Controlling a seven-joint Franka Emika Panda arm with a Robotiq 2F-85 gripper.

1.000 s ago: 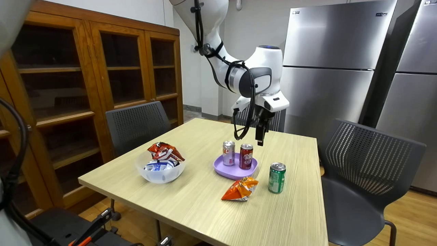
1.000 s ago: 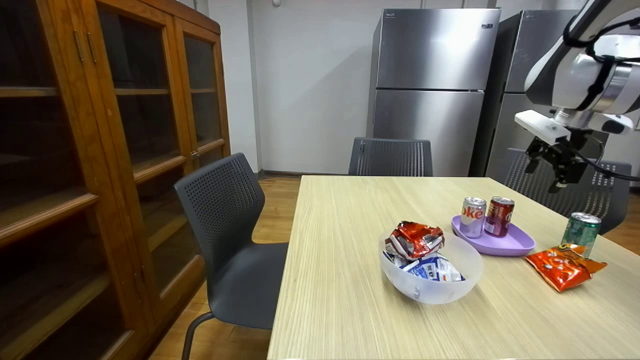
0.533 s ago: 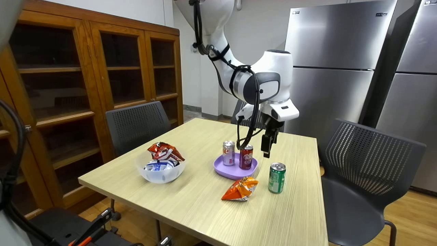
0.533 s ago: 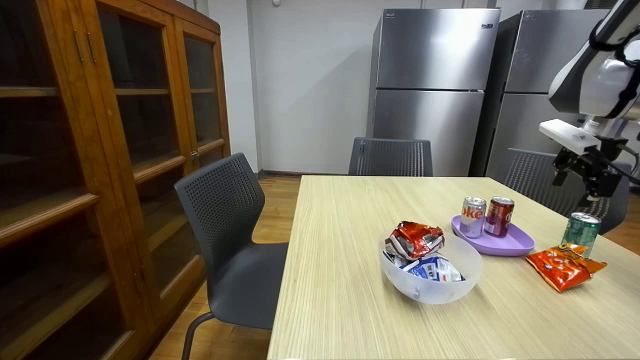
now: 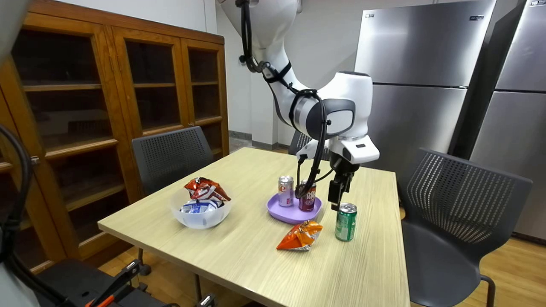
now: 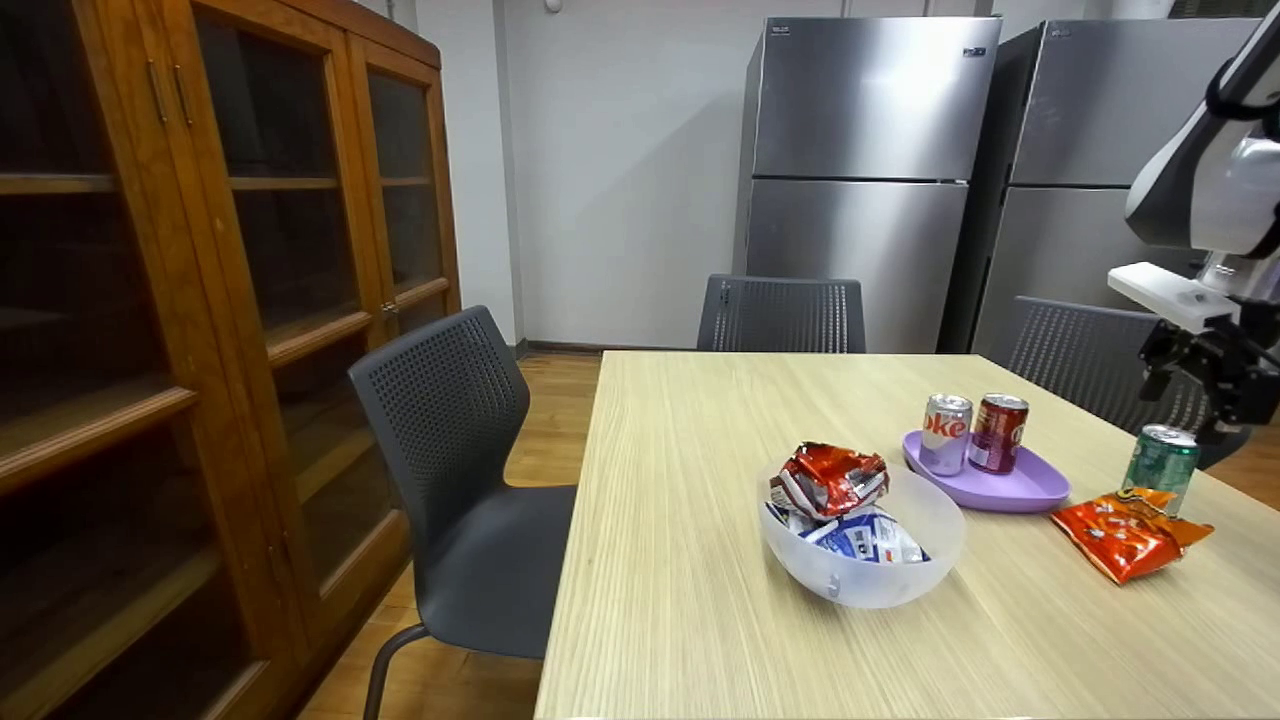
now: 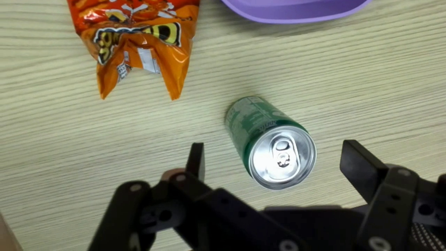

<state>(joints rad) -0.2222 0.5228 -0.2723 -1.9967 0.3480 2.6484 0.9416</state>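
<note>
End effector (image 7: 273, 150): fingers (image 7: 197, 160) set wide apart in the wrist view, holding nothing, one on each side of a green can (image 7: 270, 141) with space to spare.
Lid (image 7: 283, 157): silver and glaring under the light, its pull tab (image 7: 285, 151) lying flat above dark green walls with pale markings.
Orange bag (image 7: 139, 38): crumpled end pointing toward the can, the purple tray (image 7: 296, 15) near it.
Arm (image 5: 305, 108): lower and closer to the green can than a second ago in an exterior view, a shift that appears to bring the can within the fingers' spread.
Counter (image 5: 362, 273): carries the green can, upright and unmoved, beside the tray where a silver can (image 5: 286, 194) and a dark red can (image 5: 307, 202) stand.
Frosted bowl (image 6: 870, 587): holds a red bag (image 6: 830, 480) and a blue bag (image 6: 868, 538) in an exterior view, well apart from the green can, which the orange bag partly hides below the end effector.
</note>
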